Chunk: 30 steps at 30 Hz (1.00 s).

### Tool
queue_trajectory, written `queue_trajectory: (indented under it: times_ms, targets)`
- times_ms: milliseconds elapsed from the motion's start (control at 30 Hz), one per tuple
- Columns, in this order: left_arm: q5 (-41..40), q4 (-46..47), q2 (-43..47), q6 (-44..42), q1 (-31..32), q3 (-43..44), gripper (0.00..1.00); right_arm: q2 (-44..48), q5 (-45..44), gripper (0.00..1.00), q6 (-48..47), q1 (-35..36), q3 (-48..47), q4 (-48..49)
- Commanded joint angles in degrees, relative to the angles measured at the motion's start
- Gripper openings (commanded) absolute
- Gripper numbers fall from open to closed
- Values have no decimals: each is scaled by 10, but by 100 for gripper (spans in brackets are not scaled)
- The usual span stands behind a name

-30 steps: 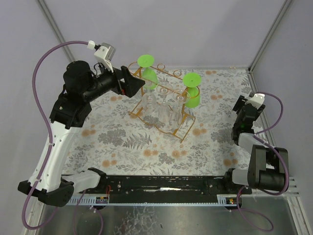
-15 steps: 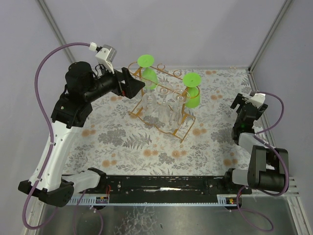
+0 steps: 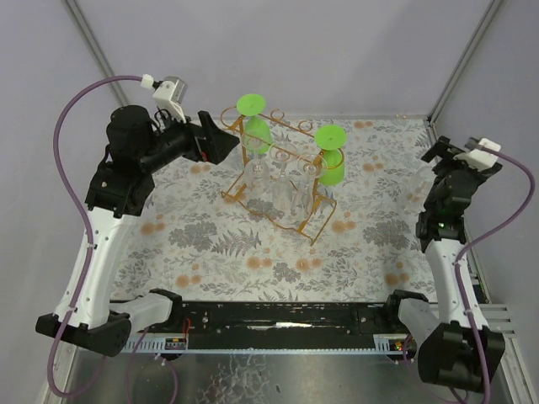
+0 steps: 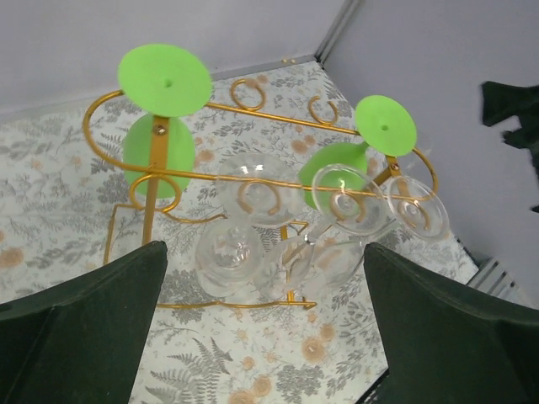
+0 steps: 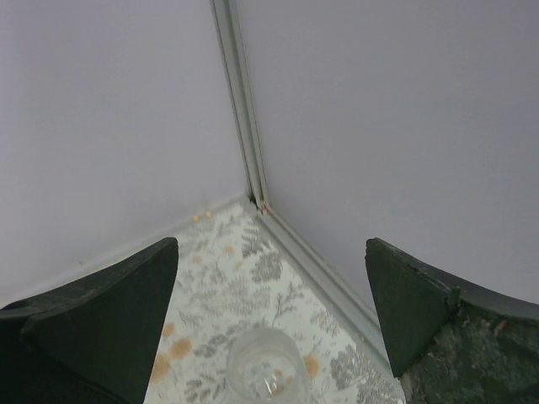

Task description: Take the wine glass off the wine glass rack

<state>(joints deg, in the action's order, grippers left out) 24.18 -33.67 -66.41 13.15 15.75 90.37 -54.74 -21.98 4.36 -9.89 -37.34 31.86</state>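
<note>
The golden wire wine glass rack [image 3: 317, 220] stands at the back middle of the table, also seen in the left wrist view [image 4: 152, 202]. Upside down on it hang two green wine glasses [image 4: 164, 80] [image 4: 384, 124] and several clear ones [image 4: 227, 252]. My left gripper [image 3: 233, 145] is open just left of the rack, its jaws [image 4: 265, 337] wide with the rack and its glasses ahead of them. My right gripper [image 3: 434, 160] is open and raised near the back right corner. A clear wine glass [image 5: 265, 370] stands upright on the table below it, untouched.
The floral tablecloth [image 3: 210, 244] covers the table. Grey walls and a metal corner post [image 5: 244, 126] close in right behind the right gripper. The arm bases and a black rail [image 3: 278, 324] run along the near edge.
My right gripper has opened wider and lifted up and back, away from the clear glass on the table. My left arm has drawn back slightly to the left of the rack.
</note>
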Motion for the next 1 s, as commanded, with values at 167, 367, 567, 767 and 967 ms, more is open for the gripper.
queue_trajectory:
  times_ms: [167,367,567,767,967]
  targets:
    - [93,-2,2,205,-74,-37,100,4,163,99,86,-5,-356,-362]
    - [151,34,1,354,-85,-82,96,-25,281,99,140,1,-470,-458]
    - [183,55,-17,413,-86,-103,76,-30,316,99,159,1,-504,-542]
    - [204,97,-50,460,-85,-101,60,-17,322,99,176,1,-505,-561]
    - [211,126,-74,483,-85,-105,52,-7,318,99,184,2,-501,-565]
